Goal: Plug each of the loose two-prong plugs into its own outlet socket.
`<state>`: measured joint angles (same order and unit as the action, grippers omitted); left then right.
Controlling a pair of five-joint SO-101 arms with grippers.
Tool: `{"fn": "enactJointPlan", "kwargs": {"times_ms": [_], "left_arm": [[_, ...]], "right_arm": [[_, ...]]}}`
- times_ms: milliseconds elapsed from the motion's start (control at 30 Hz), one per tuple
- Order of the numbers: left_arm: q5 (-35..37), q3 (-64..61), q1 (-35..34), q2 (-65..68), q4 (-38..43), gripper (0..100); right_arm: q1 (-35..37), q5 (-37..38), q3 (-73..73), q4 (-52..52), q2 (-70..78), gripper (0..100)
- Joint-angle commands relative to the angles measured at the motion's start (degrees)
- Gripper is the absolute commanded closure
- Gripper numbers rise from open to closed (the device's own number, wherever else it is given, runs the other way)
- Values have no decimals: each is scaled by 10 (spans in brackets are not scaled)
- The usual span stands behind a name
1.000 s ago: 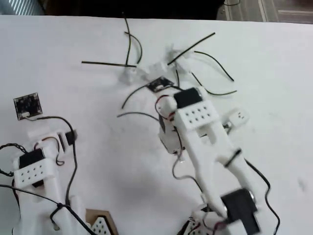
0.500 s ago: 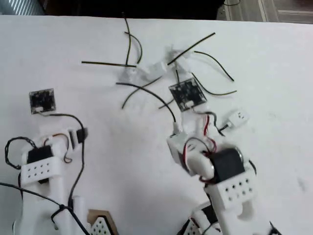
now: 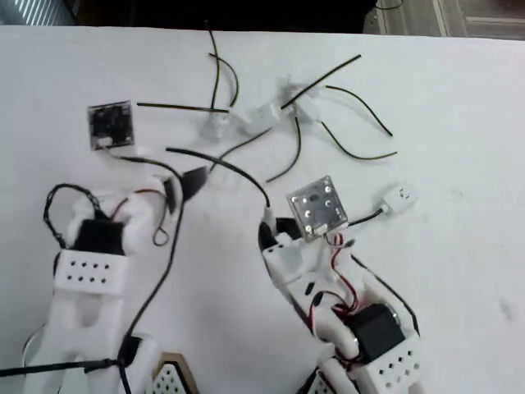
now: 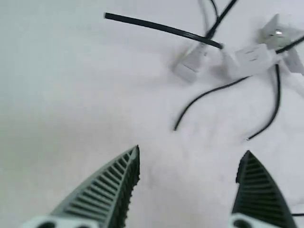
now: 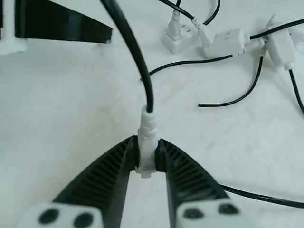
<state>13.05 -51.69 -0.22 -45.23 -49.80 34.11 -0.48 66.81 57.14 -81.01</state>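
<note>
Nearest the camera in the high view, both arms stand at the table's [image 3: 459,271] front edge. The right gripper [image 5: 147,141] is clamped on a white two-prong plug [image 5: 146,126]. Its 2 ribbed black fingers [image 5: 109,175] press the plug body from either side, and the plug stands upright between them. I cannot tell which way the prongs point. The plug's black cord [image 5: 135,52] rises out of its top and curves away over the white surface toward the left arm's side.

A little farther in, the left gripper [image 4: 192,153] hangs over bare tabletop with its 2 fingers spread wide and nothing between them. In the high view the held cord's free end passes just beside these fingers.

To the right of the right arm, a small white socket block [image 3: 399,197] lies by itself on the table. A thin black wire leads from it back toward that arm.

Farther out, near the table's middle, 3 white connector pieces [image 4: 251,56] lie close together. I can make out that 2 of them are joined. Several loose black wires [image 3: 353,98] fan out around them, some straight and some curved, one curved wire ending close to the left gripper's fingertips.
</note>
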Motion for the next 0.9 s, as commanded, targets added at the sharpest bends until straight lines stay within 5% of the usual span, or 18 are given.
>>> {"fn": "enactJointPlan", "kwargs": {"times_ms": [0, 233, 867], "left_arm": [[14, 34, 93, -18, -16, 679], [11, 34, 137, -19, -41, 677], [-91, 34, 228, -19, -61, 679]], "right_arm": [[15, -4, 13, -15, -28, 981], [58, 1, 46, -36, -31, 981], [9, 1, 72, -116, 70, 981]]}}
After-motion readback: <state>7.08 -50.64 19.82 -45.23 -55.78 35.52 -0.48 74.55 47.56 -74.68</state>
